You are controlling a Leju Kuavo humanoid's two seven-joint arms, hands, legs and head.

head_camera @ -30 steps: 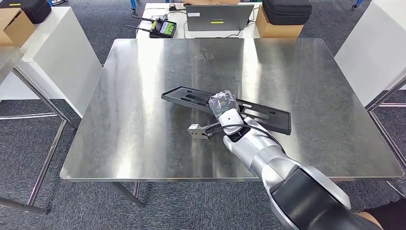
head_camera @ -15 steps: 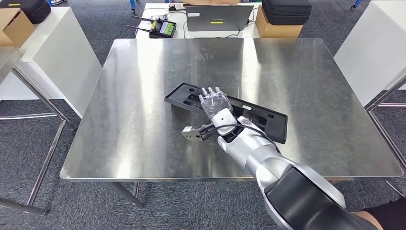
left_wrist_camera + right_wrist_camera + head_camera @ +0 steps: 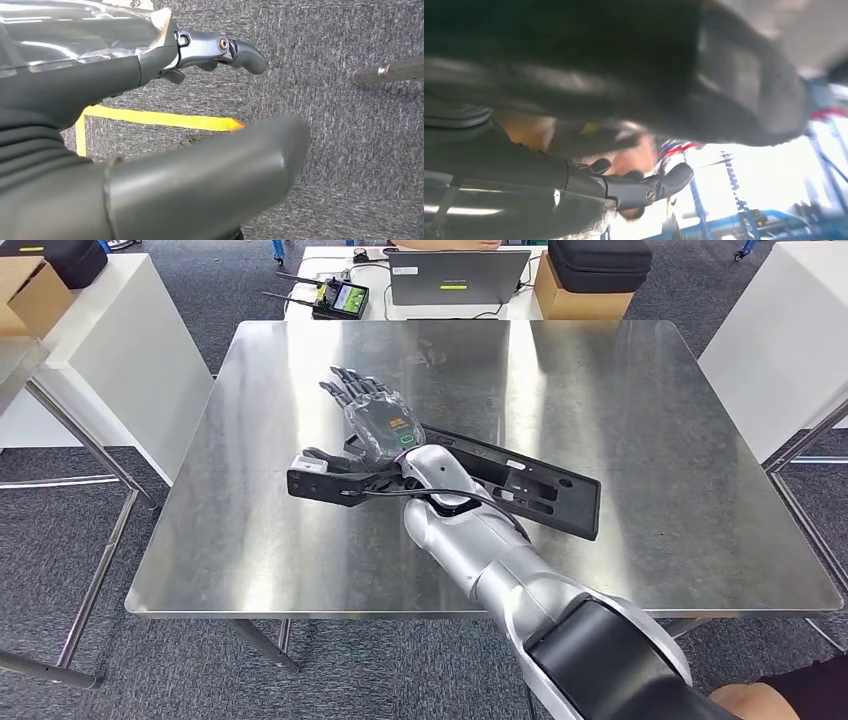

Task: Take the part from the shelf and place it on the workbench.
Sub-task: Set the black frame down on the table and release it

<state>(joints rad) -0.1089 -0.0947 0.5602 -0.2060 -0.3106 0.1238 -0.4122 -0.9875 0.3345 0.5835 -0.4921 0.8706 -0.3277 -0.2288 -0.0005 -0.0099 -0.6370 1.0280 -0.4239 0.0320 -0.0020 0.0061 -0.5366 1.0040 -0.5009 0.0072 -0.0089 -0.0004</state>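
Part: flat black plate point(image 3: 545, 485) with slots, lying on the steel workbench point(image 3: 640, 400), right of centre, slightly angled.
Right hand point(image 3: 375, 420): raised over the workbench just left of the plate's near end, palm down, fingers point(image 3: 350, 385) spread, grasping nothing.
Left hand point(image 3: 150, 115): hanging over grey carpet with a yellow line point(image 3: 160, 119), fingers loose, empty.
Behind the workbench: laptop point(image 3: 458, 275) on a white table; cardboard box point(image 3: 585, 295) beside it.
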